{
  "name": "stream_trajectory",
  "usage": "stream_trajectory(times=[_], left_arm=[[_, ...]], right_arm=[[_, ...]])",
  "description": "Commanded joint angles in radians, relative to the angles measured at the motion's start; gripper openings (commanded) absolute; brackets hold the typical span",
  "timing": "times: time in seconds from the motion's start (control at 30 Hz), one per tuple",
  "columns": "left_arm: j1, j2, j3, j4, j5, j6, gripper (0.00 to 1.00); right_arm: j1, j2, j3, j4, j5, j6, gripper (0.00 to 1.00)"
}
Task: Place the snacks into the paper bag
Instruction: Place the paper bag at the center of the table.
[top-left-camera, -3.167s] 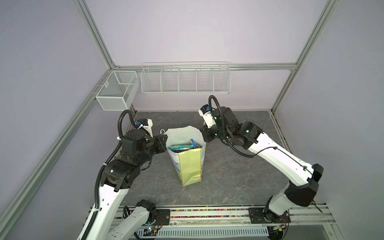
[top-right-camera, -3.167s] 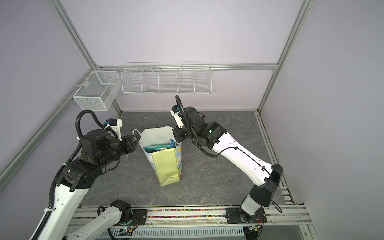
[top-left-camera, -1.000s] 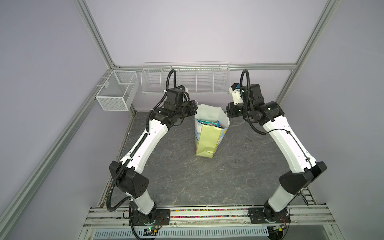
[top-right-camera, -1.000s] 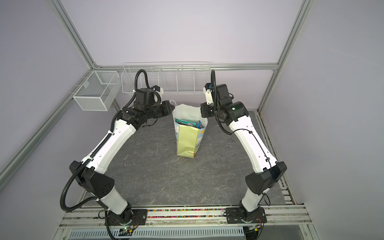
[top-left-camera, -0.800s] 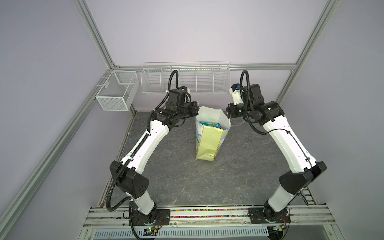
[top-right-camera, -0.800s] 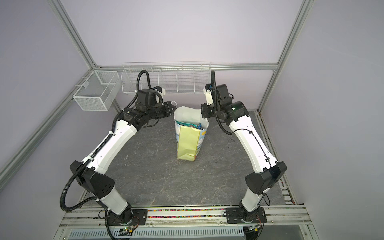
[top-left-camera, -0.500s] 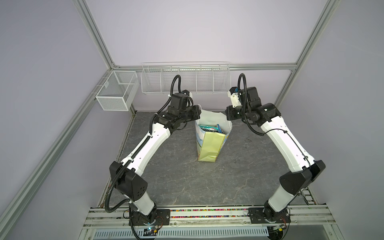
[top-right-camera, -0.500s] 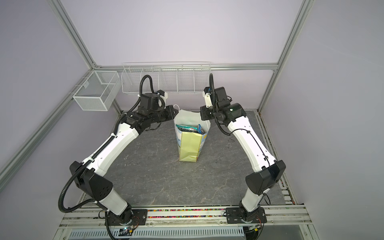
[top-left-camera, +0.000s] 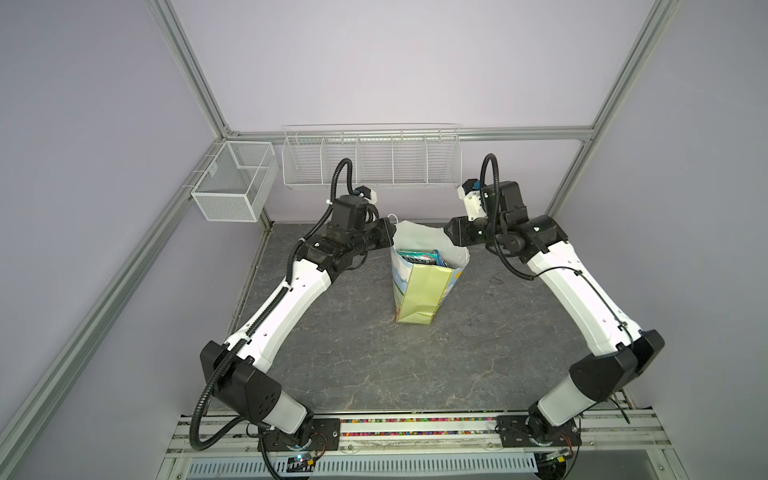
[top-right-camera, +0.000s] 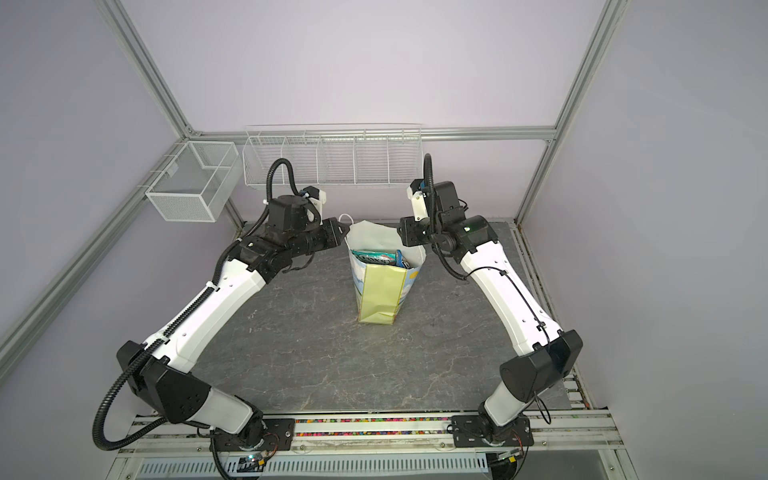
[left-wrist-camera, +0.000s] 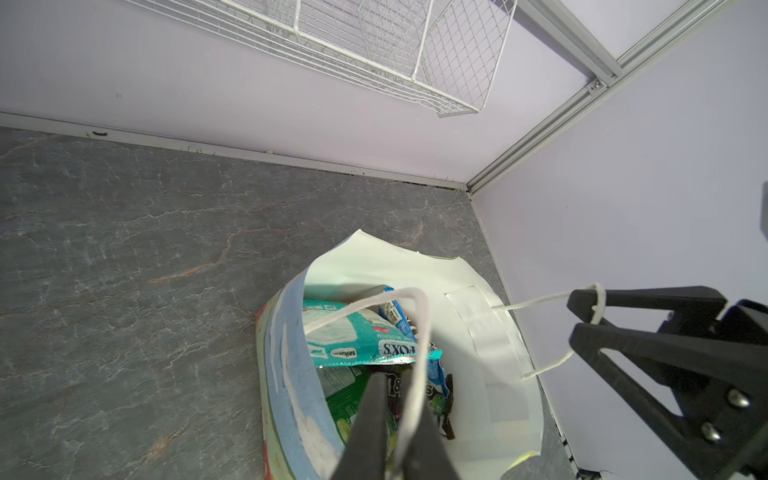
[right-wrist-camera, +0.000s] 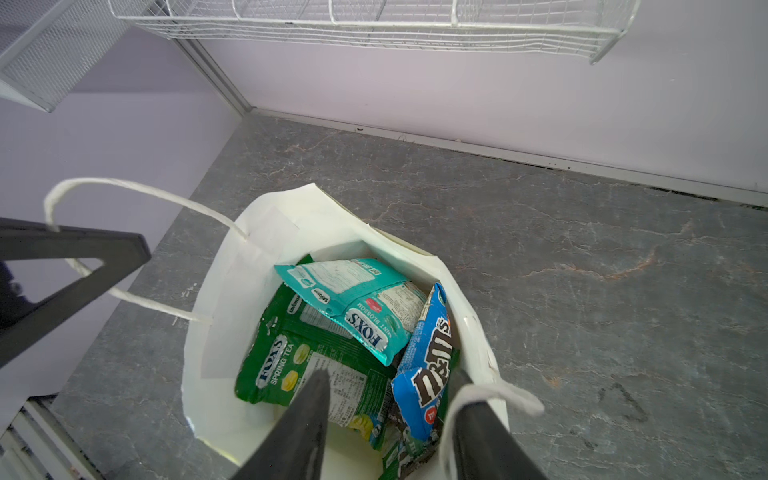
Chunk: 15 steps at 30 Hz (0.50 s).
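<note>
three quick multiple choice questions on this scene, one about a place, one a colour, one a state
1. Where are the snacks? A on the table B in the paper bag C in a wire basket
2. What colour is the top packet? A orange B purple C teal
3. How is the bag? A standing, mouth open B lying on its side C folded flat
Answers: 1 B, packets show inside it, none on the table. 2 C, a teal wrapper lies uppermost. 3 A, it stands on its base, white inside showing.

"FOX'S" — teal packet (right-wrist-camera: 357, 303), green packet (right-wrist-camera: 282, 365); "m&m's" — blue packet (right-wrist-camera: 428, 365)
</note>
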<state>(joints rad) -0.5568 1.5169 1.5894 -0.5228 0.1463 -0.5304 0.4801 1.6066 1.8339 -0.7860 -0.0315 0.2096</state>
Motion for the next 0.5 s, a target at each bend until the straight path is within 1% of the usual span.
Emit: stream_trajectory(times=[0.0, 0.07, 0.1, 0.17, 0.23, 0.37, 0.43, 0.47], left_arm=[[-0.002, -0.036, -0.021, 0.029, -0.03, 0.013, 0.31], [-0.002, -0.044, -0.028, 0.03, -0.041, 0.012, 0.4], [-0.002, -0.048, -0.031, 0.03, -0.046, 0.011, 0.45], [-0.002, -0.055, -0.036, 0.033, -0.05, 0.007, 0.54], [-0.002, -0.061, -0.038, 0.035, -0.051, 0.007, 0.6], [-0.001, -0.069, -0.04, 0.033, -0.054, 0.006, 0.62], [-0.002, -0.074, -0.042, 0.033, -0.056, 0.006, 0.63], [-0.002, -0.078, -0.043, 0.033, -0.057, 0.008, 0.63]], right_arm=[[-0.002, -0.044, -0.034, 0.043, -0.046, -0.001, 0.56], [-0.002, -0.049, -0.046, 0.044, -0.08, -0.001, 0.57], [0.0, -0.051, -0.049, 0.042, -0.092, -0.002, 0.59], [0.003, -0.054, -0.051, 0.033, -0.107, -0.004, 0.66], [0.003, -0.059, -0.056, 0.028, -0.113, -0.008, 0.7], [0.005, -0.071, -0.075, 0.026, -0.11, -0.009, 0.77], [0.008, -0.081, -0.091, 0.031, -0.095, -0.009, 0.82], [0.008, -0.087, -0.099, 0.033, -0.087, -0.01, 0.91]])
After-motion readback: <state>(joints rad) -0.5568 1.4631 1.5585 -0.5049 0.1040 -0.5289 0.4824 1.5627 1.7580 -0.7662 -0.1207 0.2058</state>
